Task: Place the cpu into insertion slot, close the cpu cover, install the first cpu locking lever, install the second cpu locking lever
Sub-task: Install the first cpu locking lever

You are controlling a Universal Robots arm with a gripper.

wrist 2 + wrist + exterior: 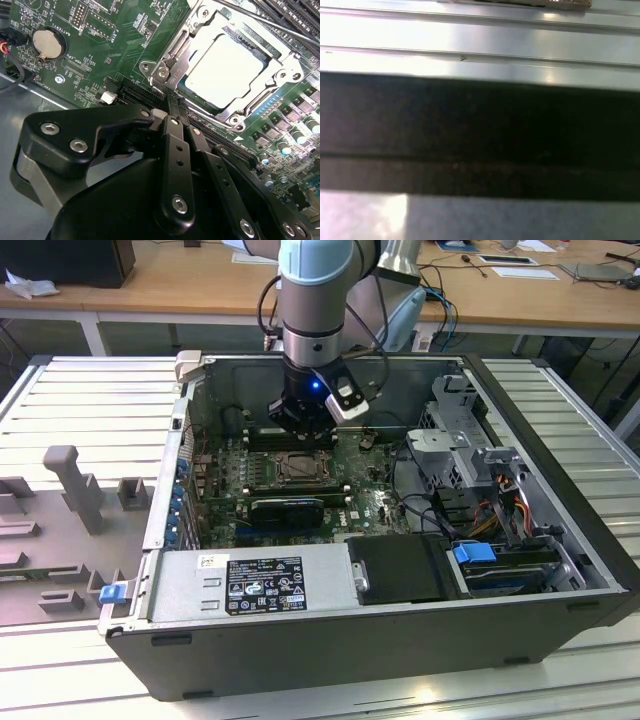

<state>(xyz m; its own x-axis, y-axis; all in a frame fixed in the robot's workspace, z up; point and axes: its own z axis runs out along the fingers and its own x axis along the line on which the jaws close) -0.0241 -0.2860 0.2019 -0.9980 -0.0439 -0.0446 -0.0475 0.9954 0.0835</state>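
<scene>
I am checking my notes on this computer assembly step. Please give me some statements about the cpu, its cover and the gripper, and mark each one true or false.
1. The cpu lies in the insertion slot. True.
2. The cpu cover stands upright, open. False: in the second wrist view it lies flat around the chip.
3. The gripper holds the cpu. False: the chip sits in the socket, apart from the gripper, whose fingers are together beside the cover's edge.
4. A round coin battery sits on the green board. True.
5. The computer case has its side panel on. False: in the exterior view it is open, with the arm reaching inside.
</scene>
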